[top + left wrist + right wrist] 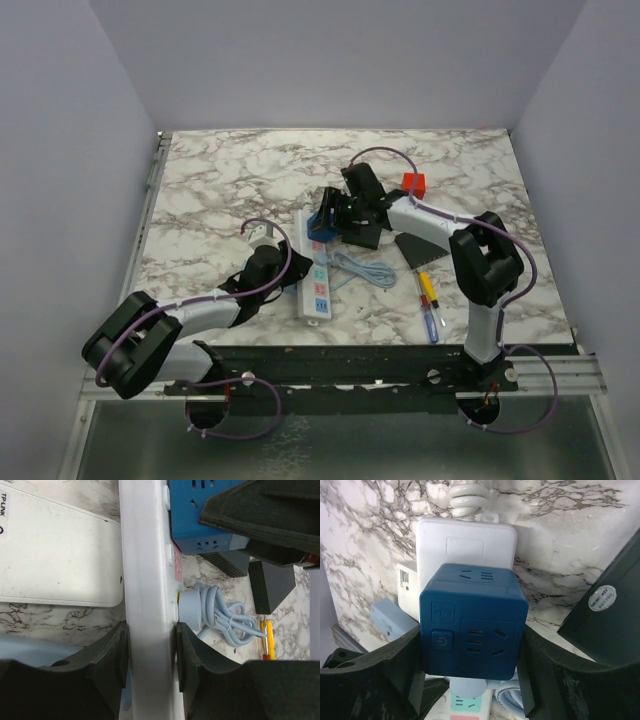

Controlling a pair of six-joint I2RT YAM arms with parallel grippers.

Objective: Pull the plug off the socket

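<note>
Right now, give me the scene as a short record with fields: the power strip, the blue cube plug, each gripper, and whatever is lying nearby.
socket: white power strip, tipped up on its side on the marble table
plug: blue cube adapter, apparently still seated near the strip's far end
left gripper: shut on the strip's long sides
right gripper: fingers pressed against both sides of the cube
other plug: light-blue plug with bundled cable, against the strip's face
nearby: white TP-Link box, red block, yellow-handled screwdriver
</note>
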